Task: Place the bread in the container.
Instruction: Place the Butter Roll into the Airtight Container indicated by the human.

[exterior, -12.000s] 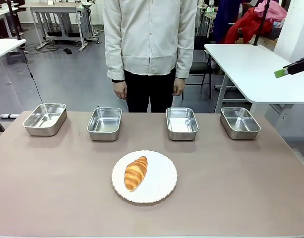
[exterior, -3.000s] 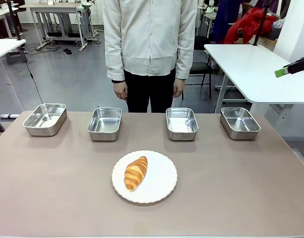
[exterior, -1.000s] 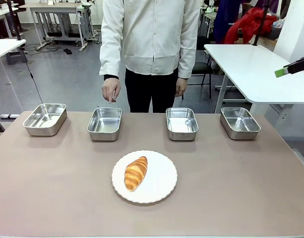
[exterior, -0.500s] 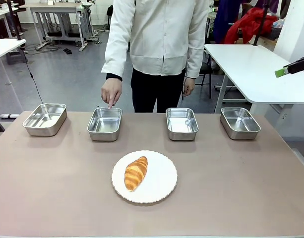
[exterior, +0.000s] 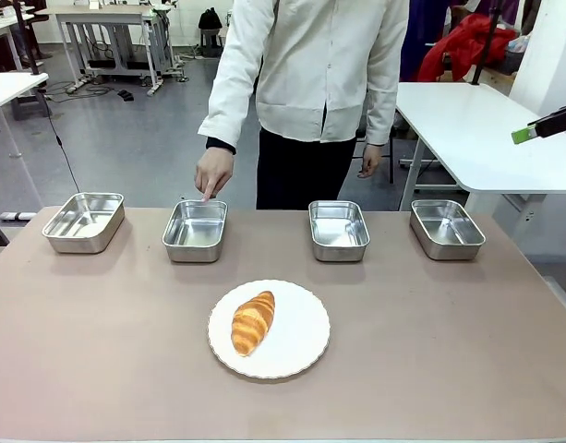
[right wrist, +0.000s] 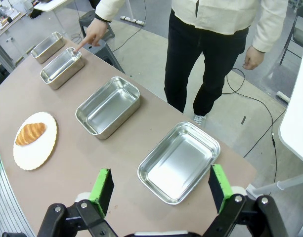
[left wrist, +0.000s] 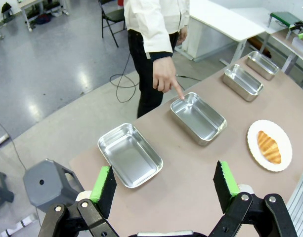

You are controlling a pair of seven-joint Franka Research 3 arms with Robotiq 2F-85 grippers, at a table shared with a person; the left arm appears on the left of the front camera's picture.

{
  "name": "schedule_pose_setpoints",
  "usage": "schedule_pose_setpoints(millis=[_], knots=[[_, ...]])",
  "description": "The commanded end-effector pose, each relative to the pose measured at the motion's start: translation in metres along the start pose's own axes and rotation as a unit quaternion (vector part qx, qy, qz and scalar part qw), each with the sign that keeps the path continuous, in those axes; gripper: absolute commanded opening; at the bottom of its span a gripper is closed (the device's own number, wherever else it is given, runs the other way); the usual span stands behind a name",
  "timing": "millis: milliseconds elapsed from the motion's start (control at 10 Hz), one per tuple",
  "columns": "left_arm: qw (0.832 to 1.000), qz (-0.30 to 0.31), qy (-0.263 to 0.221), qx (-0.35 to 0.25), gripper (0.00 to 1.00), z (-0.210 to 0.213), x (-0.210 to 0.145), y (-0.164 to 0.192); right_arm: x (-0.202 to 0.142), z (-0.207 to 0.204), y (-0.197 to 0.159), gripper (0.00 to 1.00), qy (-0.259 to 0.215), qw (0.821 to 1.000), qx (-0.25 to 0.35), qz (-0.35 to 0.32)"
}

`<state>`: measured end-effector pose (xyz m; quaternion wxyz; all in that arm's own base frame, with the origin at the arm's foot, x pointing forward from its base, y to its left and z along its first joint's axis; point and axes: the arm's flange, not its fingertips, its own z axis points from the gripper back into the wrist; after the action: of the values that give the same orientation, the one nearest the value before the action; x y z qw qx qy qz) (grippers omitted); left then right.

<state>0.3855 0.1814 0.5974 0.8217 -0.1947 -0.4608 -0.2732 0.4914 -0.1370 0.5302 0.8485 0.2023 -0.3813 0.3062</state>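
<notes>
The bread [exterior: 253, 322], a golden croissant, lies on a round white plate [exterior: 299, 334] at the table's middle front. Several steel pans stand in a row behind it. The person's hand [exterior: 211, 173] points a finger at the rim of the second pan from the left, the container [exterior: 195, 231]. In the left wrist view my left gripper [left wrist: 163, 182] hangs open high above the table's left end, with the container [left wrist: 198, 118] and bread [left wrist: 269, 146] below. My right gripper [right wrist: 161, 187] is open above the right end, with the bread [right wrist: 31, 133] far off.
Other pans stand at the far left [exterior: 83, 221], right of centre [exterior: 339, 230] and far right [exterior: 446, 228]. A grey stool [left wrist: 48, 183] stands on the floor beside the table's left end. A white table [exterior: 476, 129] stands behind on the right.
The person has leaned forward and brought a hand down until a finger points at the second pan from the left. Bread, plate and pans have not moved.
</notes>
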Motion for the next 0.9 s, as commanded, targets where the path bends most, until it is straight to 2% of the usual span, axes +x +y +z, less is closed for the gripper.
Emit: schedule_pose_setpoints(millis=[0,800], knots=[[1.000,0.000,-0.001,0.000,1.00,0.0009,0.0002,-0.0001,0.0010,0.0001,0.0011,1.00,-0.002,1.000,0.001,0.001],[1.000,0.000,-0.001,0.000,1.00,0.0009,0.0002,-0.0001,0.0010,0.0001,0.0011,1.00,-0.002,1.000,0.001,0.001]])
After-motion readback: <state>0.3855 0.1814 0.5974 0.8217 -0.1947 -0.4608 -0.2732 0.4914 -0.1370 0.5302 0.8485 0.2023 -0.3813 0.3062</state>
